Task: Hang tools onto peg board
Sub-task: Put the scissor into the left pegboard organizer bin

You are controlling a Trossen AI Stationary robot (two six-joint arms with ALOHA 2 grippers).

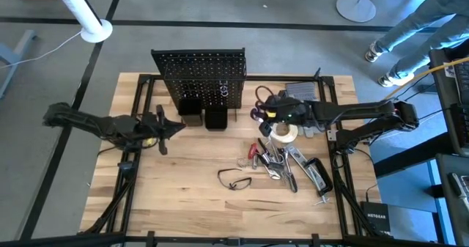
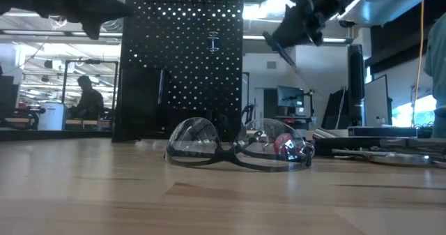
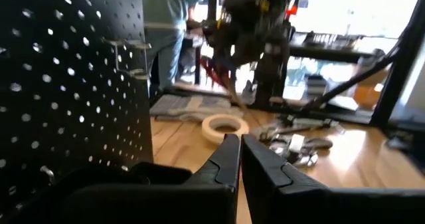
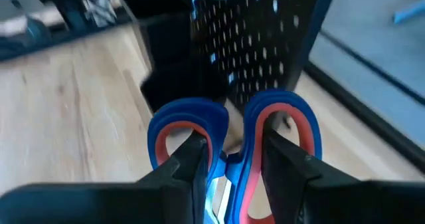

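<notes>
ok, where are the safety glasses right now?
In the high view the safety glasses lie flat on the table's near-centre, left of the tool pile, in front of the peg board, untouched by either gripper.

A robotics lab or workshop: a wooden bench [image 1: 190, 166] with a black metal frame on top stands on a grey concrete floor [image 1: 234, 20], with a perforated black peg board [image 1: 198, 75] at its 12 o'clock edge. Beyond it lie desks with monitors [image 2: 289, 95] and ceiling strip lights (an open-plan workspace), and a person [image 2: 87, 95] sits there.
</notes>
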